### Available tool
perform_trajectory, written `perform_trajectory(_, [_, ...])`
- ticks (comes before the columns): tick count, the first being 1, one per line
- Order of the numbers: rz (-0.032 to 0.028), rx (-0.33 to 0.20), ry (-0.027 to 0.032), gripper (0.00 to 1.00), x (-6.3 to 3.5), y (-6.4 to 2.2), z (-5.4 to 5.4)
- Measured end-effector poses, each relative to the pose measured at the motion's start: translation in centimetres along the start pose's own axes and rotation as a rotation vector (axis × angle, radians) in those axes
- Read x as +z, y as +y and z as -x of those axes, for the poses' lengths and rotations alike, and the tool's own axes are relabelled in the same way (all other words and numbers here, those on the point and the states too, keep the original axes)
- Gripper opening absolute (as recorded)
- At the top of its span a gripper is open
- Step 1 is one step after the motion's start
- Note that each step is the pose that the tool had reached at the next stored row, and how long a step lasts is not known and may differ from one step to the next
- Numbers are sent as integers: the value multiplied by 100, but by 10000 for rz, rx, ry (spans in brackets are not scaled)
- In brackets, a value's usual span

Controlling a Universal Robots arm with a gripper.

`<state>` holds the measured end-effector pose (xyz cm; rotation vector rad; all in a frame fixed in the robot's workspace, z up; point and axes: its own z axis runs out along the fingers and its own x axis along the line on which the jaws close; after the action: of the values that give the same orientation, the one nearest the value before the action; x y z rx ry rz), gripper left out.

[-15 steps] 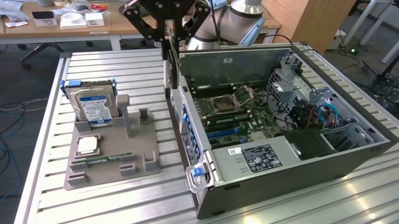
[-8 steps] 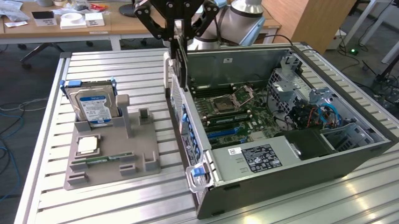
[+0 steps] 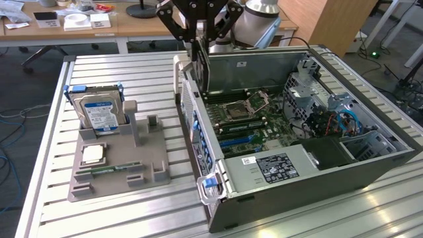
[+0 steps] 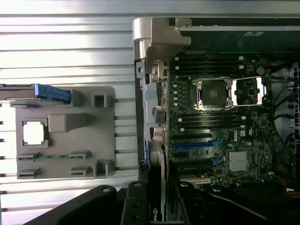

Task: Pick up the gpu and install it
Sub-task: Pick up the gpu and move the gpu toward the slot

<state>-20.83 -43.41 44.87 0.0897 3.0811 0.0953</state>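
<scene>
On the exterior view's left, well apart from the gripper (image 3: pixel 200 38), a gray holder (image 3: pixel 152 166) lies on the slatted metal table (image 3: pixel 132 74). It carries a hard drive (image 3: pixel 99 111) standing upright, a square processor chip (image 3: pixel 92 153) and a narrow memory stick (image 3: pixel 106 170) standing on its long edge. In the middle, the gripper hangs above the rear wall of the open computer case (image 3: pixel 297 178). Its black fingers (image 4: pixel 136 206) are drawn close together and clamp the upper edge of the gpu (image 3: pixel 201 67). The gpu is a thin dark card. It hangs upright directly under the gripper, off the holder, and its lower edge is at the corner of the case, just inside the rear wall. I cannot tell if this edge touches any part of the case. In the wrist view the card is seen edge-on between the fingers, in line with the rear wall. To the exterior view's right of the gripper and lower, the motherboard (image 3: pixel 241 119) lies flat in the case with its processor socket (image 3: pixel 238 106) open, and the blue slot (image 3: pixel 235 141) is farther down the board.
</scene>
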Motion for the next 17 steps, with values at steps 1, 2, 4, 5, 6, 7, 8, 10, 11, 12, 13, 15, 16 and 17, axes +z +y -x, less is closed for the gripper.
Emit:
perform_trajectory(1, [4,1,0,26,2,3,24])
perform_trajectory(2, [6,0,0,26,3,6,49])
perform_trajectory(4, [11,-1,1,26,6,12,98])
perform_trajectory(5, [16,-1,1,26,8,15,125])
perform_trajectory(6, [19,-1,0,26,10,18,150])
perform_trajectory(7, [21,0,0,26,12,21,175])
perform_trajectory(8, [24,1,1,26,13,25,200])
perform_trajectory(10, [29,2,1,26,17,31,254])
perform_trajectory(11, [32,1,2,26,18,34,282])
perform_trajectory(12, [34,0,2,26,20,36,309])
perform_trajectory(13, [38,0,2,26,22,39,339])
perform_trajectory(15, [43,2,2,26,25,45,394])
perform_trajectory(16, [46,2,2,26,27,48,422])
perform_trajectory(17, [48,2,3,26,29,51,448])
